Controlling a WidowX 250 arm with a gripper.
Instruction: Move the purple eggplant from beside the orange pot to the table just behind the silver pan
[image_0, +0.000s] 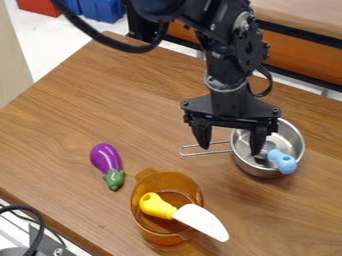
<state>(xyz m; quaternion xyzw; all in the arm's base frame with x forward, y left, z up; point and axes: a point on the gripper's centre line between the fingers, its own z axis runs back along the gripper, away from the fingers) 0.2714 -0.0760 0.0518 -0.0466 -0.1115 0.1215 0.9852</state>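
Your hand (230, 142) is wide open, holding nothing, by the metal pan (291, 136); knife (198, 220)'s in the amber pot (149, 231), eggplant (107, 159)'s loose toward the surface (60, 125)'s lower-left edge.

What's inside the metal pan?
A utensil with a light blue handle lies in the metal pan, its handle over the rim. One jaw of the gripper covers part of the pan's left side; what's behind it can't be seen.
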